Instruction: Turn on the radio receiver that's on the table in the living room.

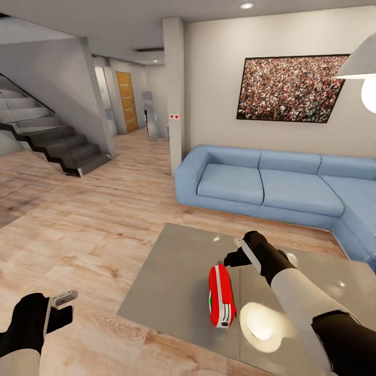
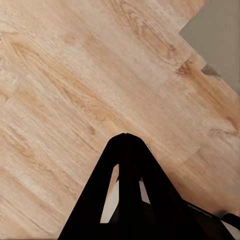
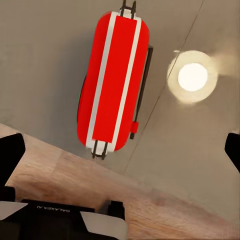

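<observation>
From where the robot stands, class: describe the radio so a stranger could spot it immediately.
Find the blue sofa; in front of it is a low grey table. On the table, beside the right gripper, stands the radio: a small, glossy red rounded box with white stripes, the table's sole bright object.

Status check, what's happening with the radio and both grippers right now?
Right gripper open, hovering above the radio receiver. Receiver on the grey table, untouched. Left gripper shut, low over the wood floor. Nothing blocking.

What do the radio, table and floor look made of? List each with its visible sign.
Radio: likely glossy plastic; smooth red shell, white stripes.
Table: maybe polished stone or lacquer; its flat grey top mirrors the lamp.
Floor: wood or wood-look planks; visible grain and seams.
</observation>
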You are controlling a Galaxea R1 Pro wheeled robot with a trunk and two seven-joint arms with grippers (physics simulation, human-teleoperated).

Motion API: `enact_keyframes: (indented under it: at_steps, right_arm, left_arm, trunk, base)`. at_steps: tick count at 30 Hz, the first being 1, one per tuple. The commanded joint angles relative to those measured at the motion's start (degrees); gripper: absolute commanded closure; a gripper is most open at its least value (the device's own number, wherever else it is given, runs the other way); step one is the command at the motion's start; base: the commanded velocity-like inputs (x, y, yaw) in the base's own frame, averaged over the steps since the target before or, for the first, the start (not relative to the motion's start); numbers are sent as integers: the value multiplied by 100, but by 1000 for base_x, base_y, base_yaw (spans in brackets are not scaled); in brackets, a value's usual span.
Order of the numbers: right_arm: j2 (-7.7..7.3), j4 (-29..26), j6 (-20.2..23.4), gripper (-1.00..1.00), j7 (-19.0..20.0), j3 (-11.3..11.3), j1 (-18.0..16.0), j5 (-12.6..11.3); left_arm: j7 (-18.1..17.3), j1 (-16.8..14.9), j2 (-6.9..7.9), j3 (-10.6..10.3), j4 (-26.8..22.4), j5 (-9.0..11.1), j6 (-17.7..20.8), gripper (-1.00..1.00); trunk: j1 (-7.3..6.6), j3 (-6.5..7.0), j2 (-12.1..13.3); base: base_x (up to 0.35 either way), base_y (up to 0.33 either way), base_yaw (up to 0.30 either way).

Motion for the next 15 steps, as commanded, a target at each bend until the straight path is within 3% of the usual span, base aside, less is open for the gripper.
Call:
enact_keyframes:
  at_steps: [1,15]
  right_arm:
    - [2,0,0,-100,0,0,0,0]
    - [0,0,1,-100,0,0,0,-9]
  left_arm:
    - [0,0,3,0,0,0,0,100]
    - [0,0,8,0,3,-8,0,100]
  trunk:
    - [0,0,1]
    - [0,0,1]
  base:
    - [-343,0,0]
    - [-347,0,0]
